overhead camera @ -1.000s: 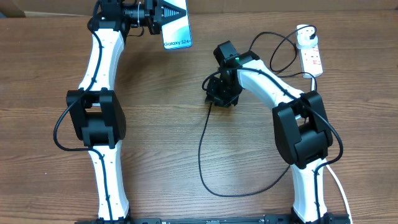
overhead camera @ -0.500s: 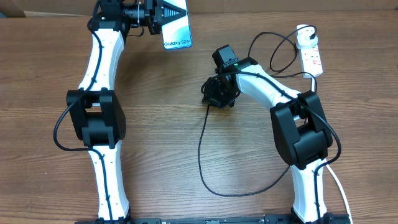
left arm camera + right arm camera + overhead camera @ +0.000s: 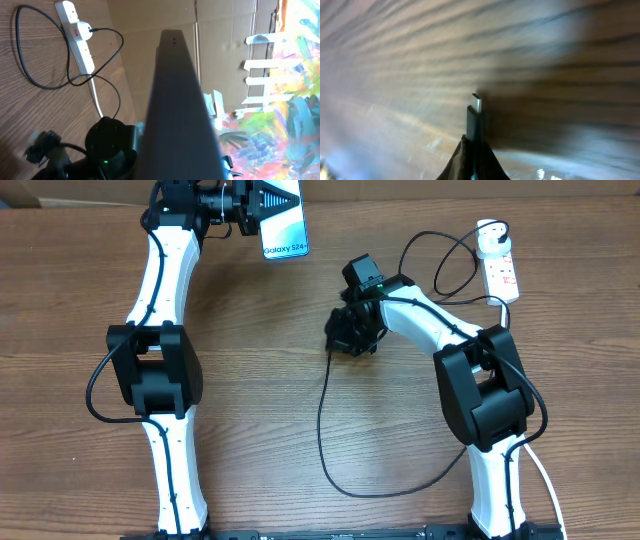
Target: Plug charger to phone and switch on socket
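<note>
Below and to the right of the phone [image 3: 285, 235], the right gripper [image 3: 345, 335] has just pressed its fingers together on the end of the charger [image 3: 322, 415], so I judge the plug is now ready to be carried to the phone. The left gripper [image 3: 268, 200] is clamped on the phone, a smooth glassy slab. The charger is a thin black flexible cable with a small silver connector tip [image 3: 476, 104], looping over the wood-grain table [image 3: 250, 430], and the socket [image 3: 500, 272], white hard plastic, lies well right of the phone
</note>
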Available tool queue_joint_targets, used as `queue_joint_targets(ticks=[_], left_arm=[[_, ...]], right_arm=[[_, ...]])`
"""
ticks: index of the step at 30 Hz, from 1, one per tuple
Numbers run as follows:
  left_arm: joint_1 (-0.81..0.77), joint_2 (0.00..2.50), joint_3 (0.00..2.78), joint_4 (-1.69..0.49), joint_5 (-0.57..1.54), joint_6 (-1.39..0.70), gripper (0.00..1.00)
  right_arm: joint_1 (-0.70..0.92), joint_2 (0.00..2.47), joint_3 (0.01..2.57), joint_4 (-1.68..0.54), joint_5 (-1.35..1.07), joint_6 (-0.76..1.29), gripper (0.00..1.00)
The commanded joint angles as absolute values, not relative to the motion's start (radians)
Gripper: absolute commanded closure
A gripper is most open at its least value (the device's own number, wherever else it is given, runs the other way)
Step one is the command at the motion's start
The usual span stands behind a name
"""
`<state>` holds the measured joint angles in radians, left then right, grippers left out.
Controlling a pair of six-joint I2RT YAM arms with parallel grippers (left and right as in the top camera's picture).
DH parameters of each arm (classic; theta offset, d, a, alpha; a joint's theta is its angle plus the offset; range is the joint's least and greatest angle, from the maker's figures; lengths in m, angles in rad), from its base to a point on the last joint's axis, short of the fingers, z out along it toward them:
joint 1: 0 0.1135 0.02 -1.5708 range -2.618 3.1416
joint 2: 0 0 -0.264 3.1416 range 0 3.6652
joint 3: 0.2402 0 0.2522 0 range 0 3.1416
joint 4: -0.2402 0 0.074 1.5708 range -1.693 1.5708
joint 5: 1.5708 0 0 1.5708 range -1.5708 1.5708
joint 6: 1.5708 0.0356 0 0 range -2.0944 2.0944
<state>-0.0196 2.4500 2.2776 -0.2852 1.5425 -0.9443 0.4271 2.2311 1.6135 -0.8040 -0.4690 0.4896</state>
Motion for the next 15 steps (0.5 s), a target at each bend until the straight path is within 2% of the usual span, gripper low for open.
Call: queue_joint_targets(ticks=[1, 8, 15], left_arm=[[-0.025, 2.42, 2.306, -0.284, 1.58, -0.962, 0.96], [-0.027, 2.42, 2.306, -0.283, 1.58, -0.966, 0.96], [-0.041, 2.42, 2.306, -0.283, 1.58, -0.965, 0.96]], right_arm=[[0.387, 2.184, 1.606, -0.81, -0.739, 0.26, 0.96], [0.324, 2.051, 1.606, -0.906, -1.094, 0.067, 0.96], [0.319, 1.98, 1.606, -0.929, -1.219, 0.028, 0.96]])
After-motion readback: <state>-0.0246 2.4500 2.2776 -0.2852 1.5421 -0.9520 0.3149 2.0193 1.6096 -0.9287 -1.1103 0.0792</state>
